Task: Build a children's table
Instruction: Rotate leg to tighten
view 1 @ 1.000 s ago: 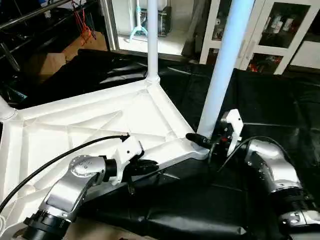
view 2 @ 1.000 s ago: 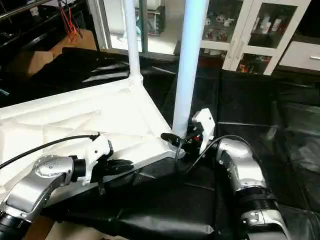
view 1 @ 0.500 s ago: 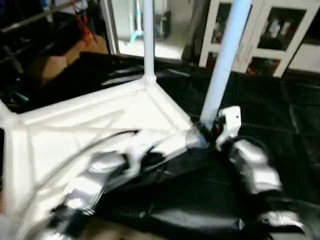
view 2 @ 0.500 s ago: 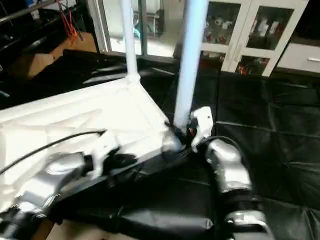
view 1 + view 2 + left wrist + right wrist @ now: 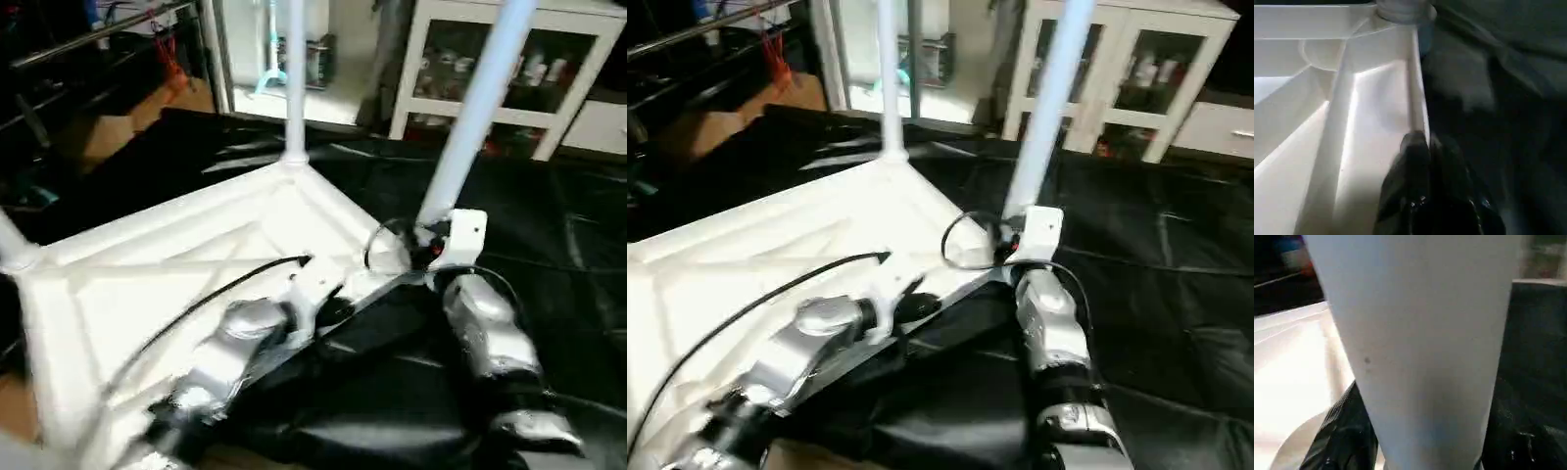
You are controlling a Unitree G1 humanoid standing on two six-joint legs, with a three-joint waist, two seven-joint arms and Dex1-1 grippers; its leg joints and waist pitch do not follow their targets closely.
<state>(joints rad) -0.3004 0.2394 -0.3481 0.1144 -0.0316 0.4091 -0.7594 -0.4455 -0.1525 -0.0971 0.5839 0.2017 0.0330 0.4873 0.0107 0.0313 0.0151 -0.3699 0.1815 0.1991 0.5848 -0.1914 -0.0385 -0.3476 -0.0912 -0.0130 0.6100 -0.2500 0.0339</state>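
The left gripper is pinched shut on the near rim of the tabletop, probably to keep it from sliding. The tabletop lies underside up on black sheeting. Just beyond, at the right corner, the right gripper clamps the base of a leg, apparently to seat it in its socket; it leans slightly. Farther back a second leg stands upright in its corner.

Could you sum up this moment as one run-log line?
left gripper: shut on tabletop rim | right gripper: around near leg base | far leg: upright in socket
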